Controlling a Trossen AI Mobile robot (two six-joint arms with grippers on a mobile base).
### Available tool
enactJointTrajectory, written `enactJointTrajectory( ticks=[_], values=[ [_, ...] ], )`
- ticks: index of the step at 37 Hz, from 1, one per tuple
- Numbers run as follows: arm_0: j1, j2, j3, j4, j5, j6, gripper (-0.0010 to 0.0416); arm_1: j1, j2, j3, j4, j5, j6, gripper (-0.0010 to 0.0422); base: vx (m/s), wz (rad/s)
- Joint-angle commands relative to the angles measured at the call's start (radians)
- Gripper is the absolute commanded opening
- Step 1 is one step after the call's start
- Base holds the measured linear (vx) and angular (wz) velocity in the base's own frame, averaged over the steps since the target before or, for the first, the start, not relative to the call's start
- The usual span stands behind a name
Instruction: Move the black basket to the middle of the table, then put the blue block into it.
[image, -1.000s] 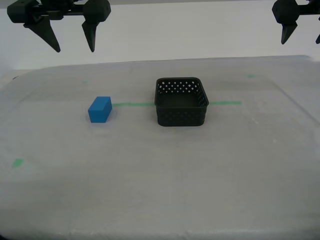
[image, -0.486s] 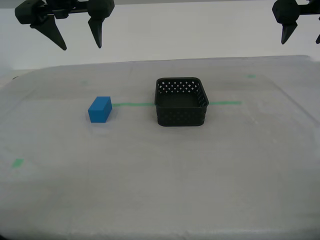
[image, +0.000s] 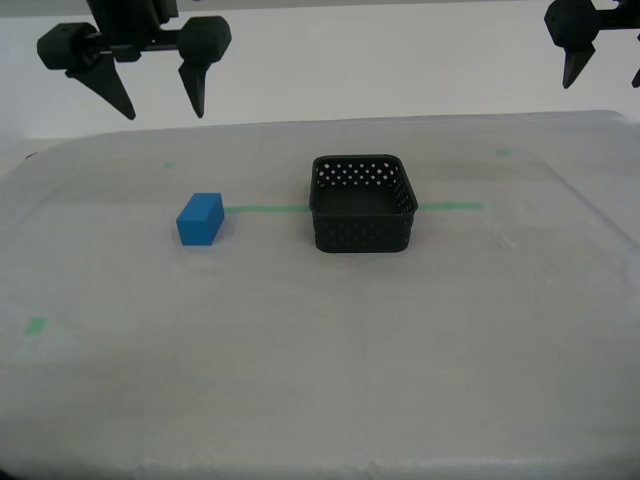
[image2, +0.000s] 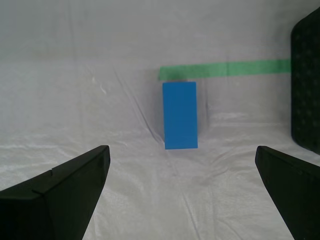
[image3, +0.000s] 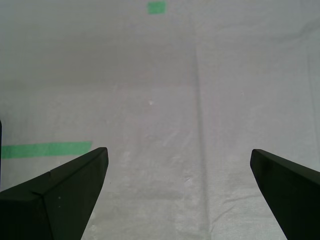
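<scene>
Table (image3: 200, 100) bare beneath my first gripper (image3: 179, 192)

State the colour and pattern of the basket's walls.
Black, pierced by rows of small round holes: the black basket shows this best in the exterior view.

Looking along my first gripper (image3: 180, 192), I saw both of my fingers (image3: 55, 197) spread wide, with nothing between them. Below them lay only the pale cloth of the table (image3: 165, 115), creased by faint folds, one running straight away from me between the fingers. A strip of green tape (image3: 47, 149) ended just beside one fingertip, and a small green tape bit (image3: 156, 7) lay well apart from it, at the far edge of what I could see.
</scene>
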Motion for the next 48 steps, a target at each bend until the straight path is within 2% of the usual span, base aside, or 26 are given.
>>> enactJointTrajectory(
  ticks=[1,10,19,33,37,43,48],
  values=[
    [0.0,-0.001,0.0,0.003,-0.001,-0.001,0.0398,0.001,0.05,0.003,0.008,0.008,0.016,0.0401,0.0,0.0],
    [0.0,-0.001,0.0,0.012,-0.001,-0.001,0.0398,0.001,0.188,0.004,0.062,0.049,0.016,0.0401,0.0,0.0],
    [0.0,-0.001,0.0,0.017,-0.001,-0.001,0.0399,-0.002,0.271,0.004,0.119,0.05,0.015,0.0401,0.0,0.0],
    [0.0,-0.001,0.0,0.025,-0.001,-0.001,0.0399,0.003,0.327,-0.001,0.179,0.046,0.014,0.0401,0.0,0.0],
    [0.0,-0.001,0.0,0.027,-0.002,-0.001,0.0399,0.005,0.367,0.003,0.214,0.054,0.015,0.0401,0.0,0.0],
    [0.0,-0.001,0.0,0.045,-0.002,-0.001,0.0398,0.004,0.417,0.005,0.253,0.095,0.015,0.0401,0.0,0.0],
    [0.0,-0.001,0.0,0.047,-0.003,-0.001,0.0398,0.004,0.434,0.004,0.266,0.096,0.015,0.0401,0.0,0.0]
  ],
)
